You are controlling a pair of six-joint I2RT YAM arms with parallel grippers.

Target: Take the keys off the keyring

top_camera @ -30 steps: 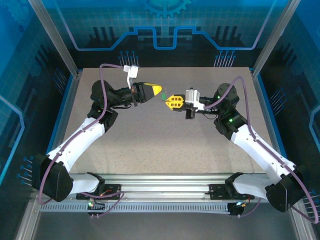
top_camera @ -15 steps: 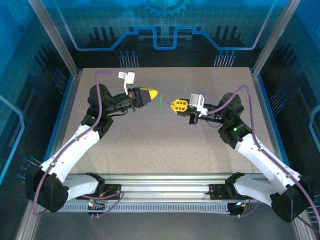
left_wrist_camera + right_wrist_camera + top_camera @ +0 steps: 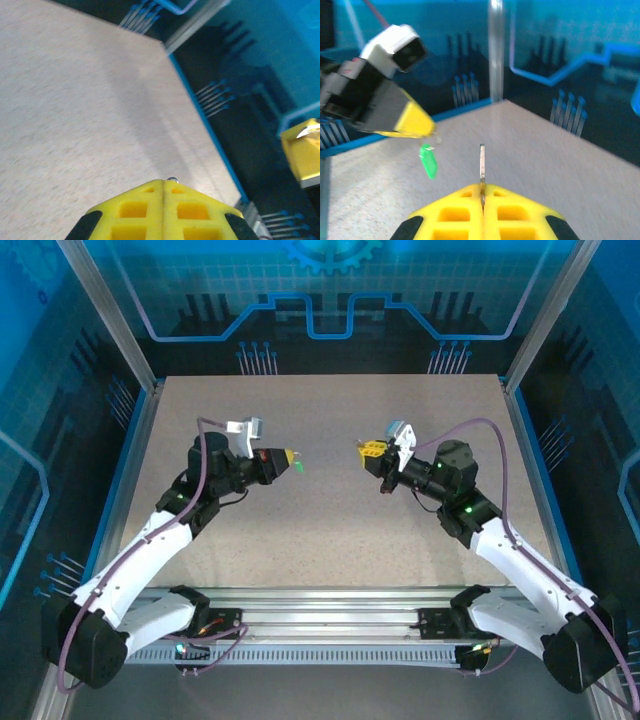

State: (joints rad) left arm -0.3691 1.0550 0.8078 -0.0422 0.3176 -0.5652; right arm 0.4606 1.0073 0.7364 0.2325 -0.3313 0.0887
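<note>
Left claw (image 3: 290, 457) is found closed, its two yellow fingers (image 3: 135, 210) pressed together with no gap between them. A small metal bit of the keyring (image 3: 172, 179) is seen projecting just past the fingertips; its shape is too small to be made out. A green tag (image 3: 427, 161) is observed hanging below the tip of this claw, clear of the surface (image 3: 330, 530); the tag is flat, elongated and bright green.

Right claw (image 3: 366, 448) is likewise found closed, and a key (image 3: 482, 162) is pinched between its fingers. The key is viewed edge-on from the right wrist as a thin grey metal strip standing straight out from the fingertips. No teeth or head can be distinguished.

The two claws are pointed toward one another over the middle of the surface, at about the same height, and are well apart. The key and the green tag are separated by open space and are not touching. Both items are held in the air, and neither is resting on the surface.

The left arm (image 3: 150, 540) is extended from its base at the near left edge, up and inward, with the wrist turned to the right. The right arm (image 3: 520, 550) is extended from the near right edge in mirrored fashion, with the wrist turned to the left.
</note>
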